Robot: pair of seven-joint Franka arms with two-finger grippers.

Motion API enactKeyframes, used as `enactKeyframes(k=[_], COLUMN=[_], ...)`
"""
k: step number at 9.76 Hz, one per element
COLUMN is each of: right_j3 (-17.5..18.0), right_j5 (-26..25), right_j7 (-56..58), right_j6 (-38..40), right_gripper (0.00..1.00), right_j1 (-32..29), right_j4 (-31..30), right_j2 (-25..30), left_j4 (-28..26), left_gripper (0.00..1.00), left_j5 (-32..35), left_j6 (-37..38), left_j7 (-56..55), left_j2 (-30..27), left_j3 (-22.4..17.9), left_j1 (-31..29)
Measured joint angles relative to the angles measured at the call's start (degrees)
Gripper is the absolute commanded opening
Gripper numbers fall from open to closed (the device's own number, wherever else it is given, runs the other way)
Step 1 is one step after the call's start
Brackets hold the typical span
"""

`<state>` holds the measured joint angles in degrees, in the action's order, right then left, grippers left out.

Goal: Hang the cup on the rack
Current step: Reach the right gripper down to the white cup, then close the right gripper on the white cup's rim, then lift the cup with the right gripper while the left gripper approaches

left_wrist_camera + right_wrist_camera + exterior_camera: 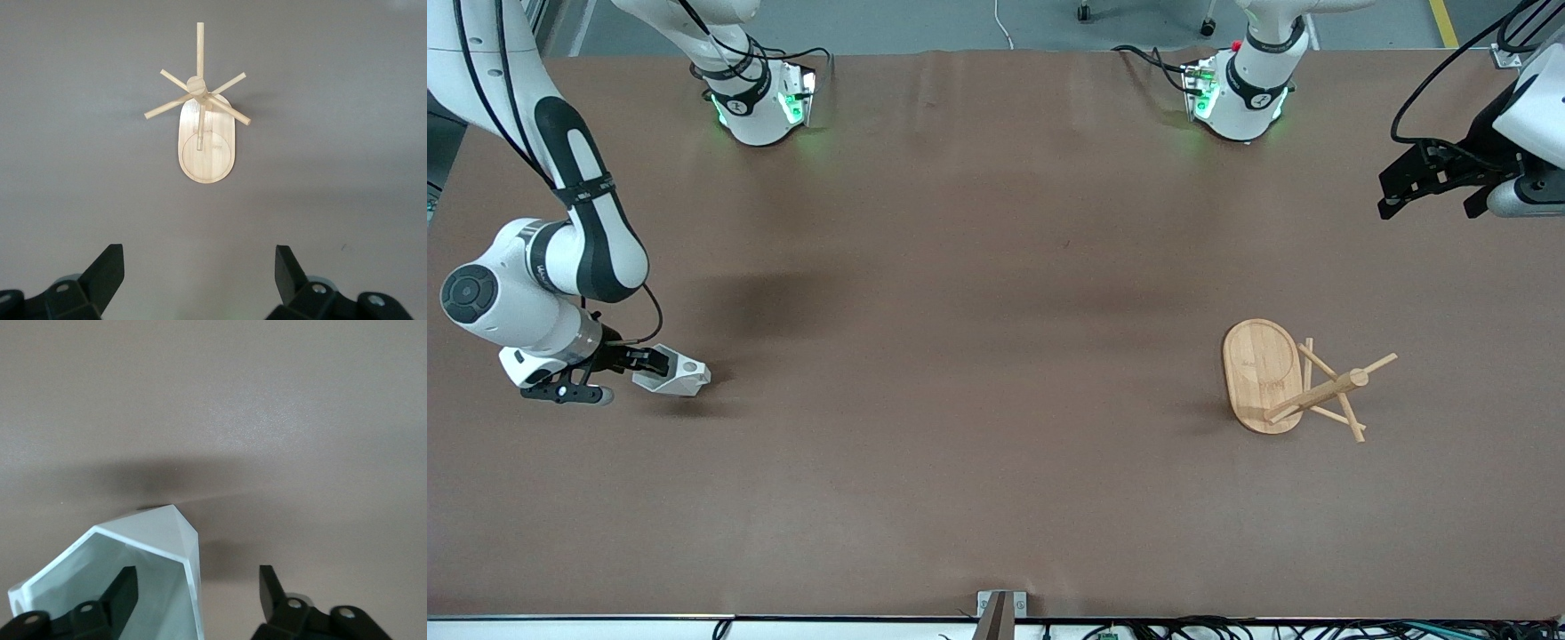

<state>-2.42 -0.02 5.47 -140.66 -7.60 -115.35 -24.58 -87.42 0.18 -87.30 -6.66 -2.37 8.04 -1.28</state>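
The small white faceted cup (674,377) lies at the right arm's end of the brown desk (978,293), well apart from the light bamboo peg rack (1288,380), which stands toward the left arm's end. The right tool (660,363) straddles the cup's rim wall, one finger inside, fingers apart and not yet clamped. The left tool (1432,191) waits spread above the desk's edge, near the rack.

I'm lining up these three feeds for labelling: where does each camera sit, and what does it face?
Front view: high across the table, facing both arms' bases; the right pincer is at the cup, the left pincer waits in the air, open.
Left wrist view: on the left arm, looking down at the rack; its own fingertips show.
Right wrist view: on the right arm, close on the cup; one fingertip sits inside the rim.
Shared: the front view also shows the rack and the cup.
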Motion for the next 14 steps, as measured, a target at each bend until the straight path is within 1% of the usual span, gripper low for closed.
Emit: enactKeyframes(k=[2,3,4,6,8,9,11,12,13,14], right_j3=[0.0,0.0,0.0,0.0,0.0,0.0,1.2,3.1,4.7,5.7], right_j5=[0.0,0.0,0.1,1.9,2.3,2.3,2.4,3.7,7.9,13.7], right_j7=[0.0,0.0,0.0,0.1,1.6,2.0,3.1,3.2,3.5,4.0], right_j6=[-0.2,-0.2,-0.2,-0.2,0.1,2.1,13.1,19.4,24.5,28.6], right_gripper=[0.44,0.26,0.02,0.01,0.01,0.01,0.01,0.01,0.01,0.01], right_j1=[0.0,0.0,0.0,0.0,0.0,0.0,0.1,0.2,0.4,0.7], right_j4=[0.1,0.1,0.1,0.3,1.1,2.3,7.2,10.7,13.3,14.3], right_j2=[-0.1,-0.1,-0.1,-0.1,-0.2,-0.2,0.9,2.6,5.0,7.6], left_j4=[0.1,0.2,0.4,0.4,0.5,0.5,0.6,0.8,1.0,1.0], left_gripper=[1.0,1.0,1.0,1.0,1.0,1.0,1.0,1.0,1.0,1.0], left_j5=[0.0,0.0,0.0,0.0,0.0,0.0,0.0,0.0,0.0,0.0], left_j6=[0.0,0.0,0.0,0.0,0.0,0.0,0.0,0.1,0.2,0.4], left_j7=[0.0,0.0,0.0,0.0,0.0,0.0,0.0,0.0,0.0,0.0], left_j2=[0.2,0.4,0.6,0.7,0.7,0.7,0.7,0.7,0.7,0.7], left_j3=[0.0,0.0,0.0,0.0,0.0,0.0,0.1,0.1,0.1,0.2], left_j1=[0.1,0.1,0.2,0.2,0.2,0.3,0.5,0.5,0.6,0.8])
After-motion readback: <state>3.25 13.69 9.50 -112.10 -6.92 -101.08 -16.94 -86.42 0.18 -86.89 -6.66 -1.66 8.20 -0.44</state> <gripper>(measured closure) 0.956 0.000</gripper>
